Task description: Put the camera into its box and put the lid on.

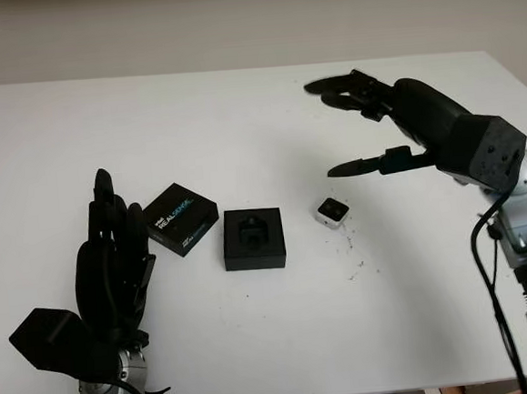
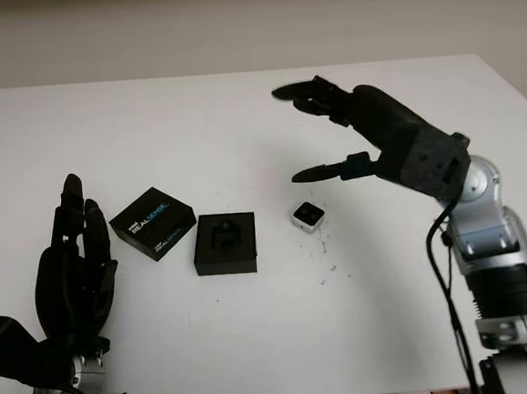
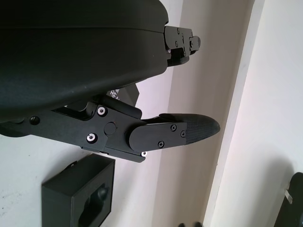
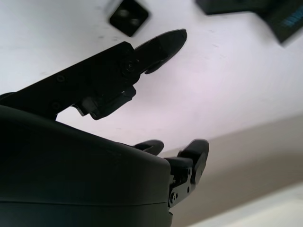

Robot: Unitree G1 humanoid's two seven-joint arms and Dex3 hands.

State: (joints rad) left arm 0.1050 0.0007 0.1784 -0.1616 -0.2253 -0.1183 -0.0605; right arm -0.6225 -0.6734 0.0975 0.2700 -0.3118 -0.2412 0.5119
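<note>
Camera [image 1: 332, 211]: small, lying on the white table [image 1: 239, 117], right of the box | box [image 1: 253, 239]: black, uncovered, mid-table | lid [image 1: 181, 219]: printed, just left of box | right robot hand [image 1: 358, 126]: open, above and beyond camera, holding nothing | left robot hand [image 1: 113, 254]: open, left of lid.

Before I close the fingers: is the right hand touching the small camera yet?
Apart. The left eye view shows the open right hand above the table, white surface visible between it and the small black-and-silver camera.
</note>
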